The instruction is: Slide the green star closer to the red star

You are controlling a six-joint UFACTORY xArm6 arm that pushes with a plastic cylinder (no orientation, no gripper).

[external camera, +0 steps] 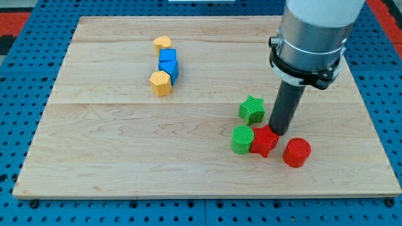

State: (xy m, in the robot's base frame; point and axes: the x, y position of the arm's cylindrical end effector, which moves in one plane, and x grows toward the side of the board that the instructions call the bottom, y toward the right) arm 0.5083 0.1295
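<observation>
The green star (252, 108) lies right of the board's middle. The red star (264, 141) lies just below it and slightly to the right, with a small gap between them. My tip (279, 132) stands to the right of the green star and at the red star's upper right edge, close to or touching the red star. A green round block (242, 139) touches the red star's left side. A red cylinder (296, 152) lies to the red star's lower right.
A chain of blocks sits at the upper left: a yellow heart-like block (162, 43), two blue blocks (168, 64) and a yellow hexagon (161, 82). The wooden board (94, 157) rests on a blue perforated table.
</observation>
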